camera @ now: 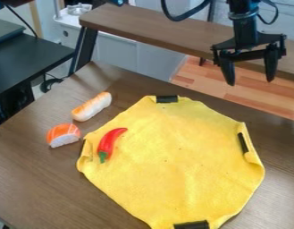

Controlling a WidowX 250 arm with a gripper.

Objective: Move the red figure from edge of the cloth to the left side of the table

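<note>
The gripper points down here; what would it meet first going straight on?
Likely the brown table or the yellow cloth on it; depth is unclear, and the gripper may hang beyond the table's far edge.

One black robot arm (243, 15), comprising: one gripper (250, 82) with two tapering fingers (271, 65) and an angular frame; above the gripper, one column-like wrist (245, 31), one thick looping cable (183, 18), one thinner.

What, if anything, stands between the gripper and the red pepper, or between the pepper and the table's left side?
Nothing visible stands between the gripper and the red pepper. Leftward, the folded edge of the yellow cloth comes first, then the sushi piece on the table, with the orange-and-white roll farther up.
</note>
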